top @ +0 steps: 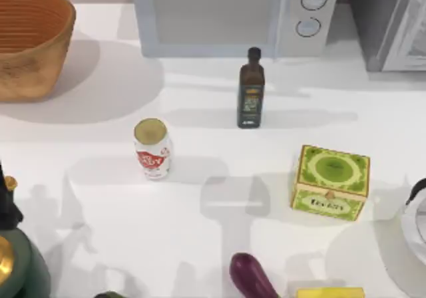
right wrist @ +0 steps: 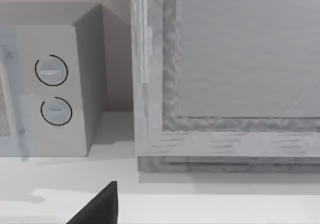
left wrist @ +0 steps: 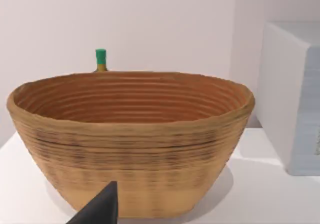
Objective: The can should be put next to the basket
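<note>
The can (top: 152,149) is small and white, with red lettering and a dull gold top. It stands upright on the white table, left of centre in the top view, with nothing touching it. The basket (top: 30,42) is a large round orange-tan wicker bowl at the far left back corner, well apart from the can. In the left wrist view the basket (left wrist: 130,139) stands close ahead, ribbed inside. A dark part of my left gripper (left wrist: 100,209) shows in front of it. A dark part of my right gripper (right wrist: 100,206) faces the grey appliance.
A dark green-labelled bottle (top: 251,88) stands behind and right of the can. A microwave (top: 226,15) and a grey appliance (top: 393,22) line the back. A green box (top: 331,181), an eggplant (top: 251,276) and a yellow item (top: 329,292) sit front right. A green cap (left wrist: 100,58) shows behind the basket.
</note>
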Tool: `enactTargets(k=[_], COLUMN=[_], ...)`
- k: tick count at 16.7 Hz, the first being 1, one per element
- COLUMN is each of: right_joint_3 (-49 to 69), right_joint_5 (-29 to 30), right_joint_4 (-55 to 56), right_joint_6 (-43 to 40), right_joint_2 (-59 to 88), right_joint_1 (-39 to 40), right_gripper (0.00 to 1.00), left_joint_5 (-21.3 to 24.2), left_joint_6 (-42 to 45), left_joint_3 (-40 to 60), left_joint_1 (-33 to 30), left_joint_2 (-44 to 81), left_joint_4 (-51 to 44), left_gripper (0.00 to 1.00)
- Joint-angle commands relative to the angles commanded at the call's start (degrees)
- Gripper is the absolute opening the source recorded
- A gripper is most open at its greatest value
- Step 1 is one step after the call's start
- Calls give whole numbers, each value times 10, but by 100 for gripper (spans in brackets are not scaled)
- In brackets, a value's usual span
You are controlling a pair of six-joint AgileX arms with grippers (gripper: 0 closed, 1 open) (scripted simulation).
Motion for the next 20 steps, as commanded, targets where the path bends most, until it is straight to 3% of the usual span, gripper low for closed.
enactTargets(k=[4,9,20], right_joint_3=[0,0,0], right_joint_5=[0,0,0], right_joint_4=[0,0,0], right_joint_6=[0,0,0], right_joint_2=[0,0,0], right_joint_1=[0,0,0], right_gripper=[100,100,100], left_joint_5=[1,6,7], left_joint_6=[5,42,156], left_joint_3=[29,158,622], left_joint_1=[-3,-32,-168], left_joint_2=[11,149,784], left_joint_4=[-8,-94,-517], left_gripper=[100,100,100])
